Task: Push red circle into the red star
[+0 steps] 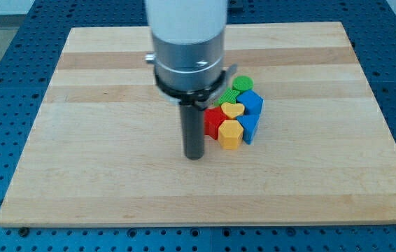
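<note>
Clawless, holding nothing, my tip (194, 157) sits beside one red block (213, 122), six other blocks (231, 134).

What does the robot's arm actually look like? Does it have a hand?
No hand. A fat white cylinder leads into a grey metal collar with a black ring, then a straight dark rod. My tip is its blunt lower end. No cables or markings show.

Pale wooden board (114, 175) on blue perforated table (2, 42)
</note>
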